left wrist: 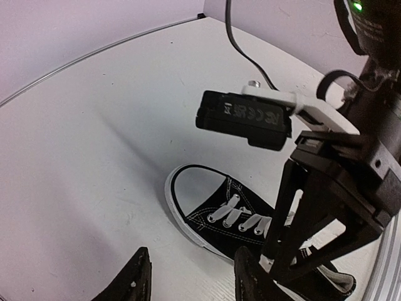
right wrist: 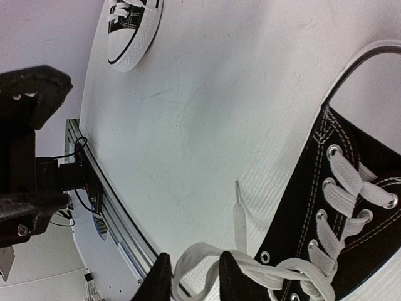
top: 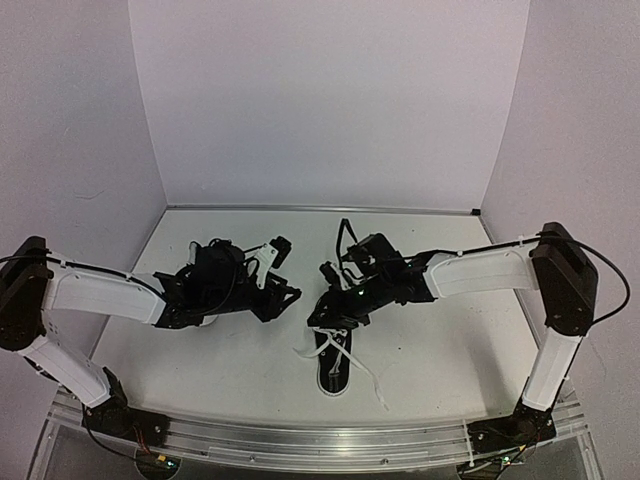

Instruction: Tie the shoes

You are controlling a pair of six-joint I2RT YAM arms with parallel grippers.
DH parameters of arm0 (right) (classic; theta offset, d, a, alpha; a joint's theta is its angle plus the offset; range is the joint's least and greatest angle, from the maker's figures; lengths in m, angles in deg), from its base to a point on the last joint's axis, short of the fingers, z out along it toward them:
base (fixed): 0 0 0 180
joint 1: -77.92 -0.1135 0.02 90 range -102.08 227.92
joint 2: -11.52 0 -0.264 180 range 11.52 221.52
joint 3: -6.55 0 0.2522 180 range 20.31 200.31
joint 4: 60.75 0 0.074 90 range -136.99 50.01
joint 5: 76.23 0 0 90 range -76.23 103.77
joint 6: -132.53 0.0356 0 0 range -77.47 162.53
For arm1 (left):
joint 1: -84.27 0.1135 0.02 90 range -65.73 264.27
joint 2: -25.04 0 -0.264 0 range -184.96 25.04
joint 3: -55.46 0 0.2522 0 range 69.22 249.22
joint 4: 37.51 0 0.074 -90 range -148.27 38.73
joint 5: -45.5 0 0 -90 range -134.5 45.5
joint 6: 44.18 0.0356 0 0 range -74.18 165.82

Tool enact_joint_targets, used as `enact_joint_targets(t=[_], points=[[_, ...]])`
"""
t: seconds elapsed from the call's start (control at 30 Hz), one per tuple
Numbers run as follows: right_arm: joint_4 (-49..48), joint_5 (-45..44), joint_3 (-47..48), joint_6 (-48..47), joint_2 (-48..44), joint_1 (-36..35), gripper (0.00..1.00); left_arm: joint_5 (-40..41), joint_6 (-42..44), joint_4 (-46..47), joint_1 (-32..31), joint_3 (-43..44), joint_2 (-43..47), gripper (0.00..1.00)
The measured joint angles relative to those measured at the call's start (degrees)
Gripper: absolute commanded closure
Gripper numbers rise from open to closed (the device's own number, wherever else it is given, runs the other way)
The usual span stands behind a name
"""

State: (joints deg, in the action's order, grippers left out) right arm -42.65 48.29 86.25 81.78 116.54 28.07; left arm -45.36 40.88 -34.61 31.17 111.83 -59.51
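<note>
One black shoe (top: 335, 365) with a white toe cap lies in the middle front, its white laces (top: 372, 385) loose on the table. My right gripper (top: 325, 316) hovers low over its lace end. In the right wrist view this shoe (right wrist: 351, 207) fills the right side, and a white lace loop (right wrist: 191, 260) lies between the narrowly open fingers of the right gripper (right wrist: 194, 282). My left gripper (left wrist: 191, 282) is open and empty, just left of the same shoe (left wrist: 232, 219). The second shoe (right wrist: 133, 25) lies further left, mostly hidden under my left arm in the top view.
The right arm and its wrist camera (left wrist: 244, 119) hang close in front of the left gripper. The metal rail (right wrist: 113, 213) runs along the table's near edge. White walls (top: 320, 100) close off the back and sides.
</note>
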Motion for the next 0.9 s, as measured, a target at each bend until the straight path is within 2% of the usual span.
enact_joint_targets(t=[0.1, 0.23, 0.33, 0.53, 0.6, 0.7, 0.9], points=[[0.0, 0.5, 1.4, 0.2, 1.3, -0.8, 0.69, 0.8, -1.3, 0.0, 0.6, 0.0, 0.3, 0.54], [0.0, 1.2, 2.3, 0.1, 1.9, -1.6, 0.6, 1.1, -2.8, 0.6, 1.1, -0.6, 0.6, 0.49], [0.0, 1.4, 2.9, -0.4, 1.8, -1.7, 0.57, 1.1, -3.5, 1.3, 1.4, -1.7, 1.4, 0.47], [1.8, 0.5, 1.7, -2.4, -2.5, -0.9, 0.5, -2.6, -1.1, 2.0, 2.0, -3.1, 4.3, 0.51], [2.4, 0.0, 0.3, -3.5, -6.3, 0.5, 0.5, -5.7, 1.6, 2.0, 2.0, -3.1, 5.3, 0.52], [3.2, -0.8, -1.3, -5.5, -10.7, 3.6, 0.57, -9.8, 7.0, 1.7, 1.4, -3.1, 6.5, 0.52], [10.0, -4.3, -0.3, -11.9, -8.7, 6.8, 0.69, -14.1, 19.7, -4.3, -3.1, -2.1, 7.1, 0.55]])
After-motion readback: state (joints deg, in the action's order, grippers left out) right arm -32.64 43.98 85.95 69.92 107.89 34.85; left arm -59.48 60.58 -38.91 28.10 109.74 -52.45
